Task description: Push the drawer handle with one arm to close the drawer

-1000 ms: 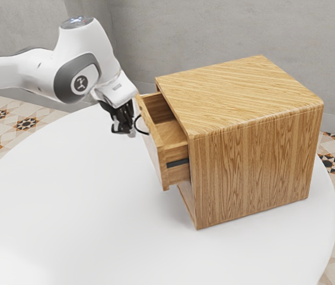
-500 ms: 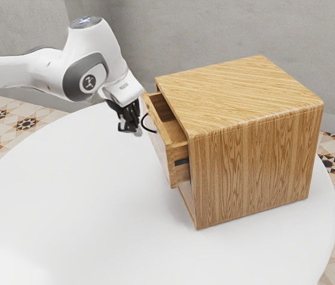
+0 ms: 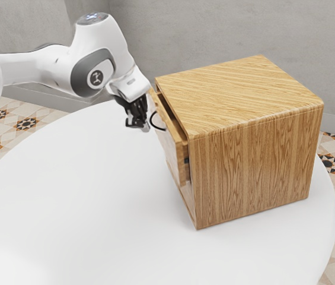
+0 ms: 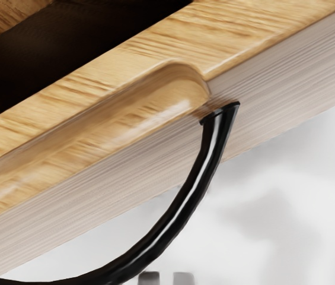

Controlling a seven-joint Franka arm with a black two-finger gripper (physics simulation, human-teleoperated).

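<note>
Your drawer (image 3: 170, 149) sits deeper in the cabinet (image 3: 250, 172) than it does half a second ago; a second back, it stands out much further. The opening behind its front is down to a thin dark slot, and of the black rail (image 3: 186, 161) along its side, only a short stub still shows. The cabinet itself holds its spot on the white table (image 3: 84, 202), so your push is going into the drawer and not into shoving the furniture.

Your arm (image 3: 107, 44) has advanced along with it. Gripper (image 3: 137, 124) is low at the drawer's front, right beside the curved black handle (image 4: 182, 205). Contact itself: can't be made out. Claw state: you can't tell wide from narrow here.

Handle remains fixed to the drawer front, its curve standing out from the face toward your gripper.

Judgement: closing stroke, late part, not finished. You likely need a little more travel, straight in toward the cabinet. Watch for slipping off the handle's curve, or for pushing off-centre and skewing the drawer. Ease up as the front nears the cabinet; carry on until the slot is gone.
</note>
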